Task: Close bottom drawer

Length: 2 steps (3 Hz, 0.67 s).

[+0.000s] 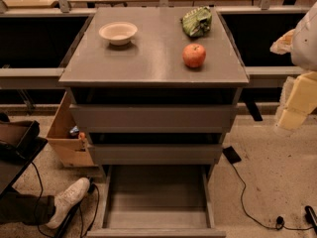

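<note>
- we judged the task to be at its opening step: the bottom drawer [156, 197] stood pulled well out at the bottom centre of the frame. its shallow grey tray was bare, its front panel sat at the lower edge, and nothing pressed on it.
- above it, the middle drawer front [154, 153] and the taller top drawer front [151, 117] sat well back from that panel, under the cabinet top [153, 58].
- the gripper [295, 108] hung at the right edge of the frame, about level with the top drawer front and well apart from the cabinet.
- the gripper was open, though it showed only as pale yellowish blocks partly cut by the frame edge. we saw nothing held in it, and it touched nothing.
- the next move, in our judgement, called for bringing the gripper down and left to the outer face of the front panel. from there it needed a straight, square push toward the top of the frame so the drawer would not skew.
- the bowl [118, 32], the apple [194, 55] and the green bag [196, 21] on the cabinet top lay out of that path. the white shoe [68, 198] near the drawer's left side and the black cable [245, 197] at lower right seemed worth watching.
</note>
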Motion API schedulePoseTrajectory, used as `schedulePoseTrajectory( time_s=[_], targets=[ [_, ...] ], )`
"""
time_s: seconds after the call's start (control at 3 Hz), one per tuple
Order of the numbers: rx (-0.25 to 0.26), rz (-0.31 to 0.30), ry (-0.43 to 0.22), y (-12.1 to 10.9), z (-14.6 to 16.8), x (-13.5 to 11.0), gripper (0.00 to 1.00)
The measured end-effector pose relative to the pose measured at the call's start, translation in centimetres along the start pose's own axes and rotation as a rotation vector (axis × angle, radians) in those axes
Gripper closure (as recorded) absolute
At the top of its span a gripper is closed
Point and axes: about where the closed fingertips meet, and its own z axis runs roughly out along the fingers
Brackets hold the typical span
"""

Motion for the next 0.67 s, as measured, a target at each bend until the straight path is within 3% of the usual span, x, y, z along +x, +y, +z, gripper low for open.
schedulePoseTrajectory(
  time_s=[0.67],
  targets=[
    [0.020, 0.007, -0.016, 0.8, 1.6, 0.7, 0.00]
  ],
)
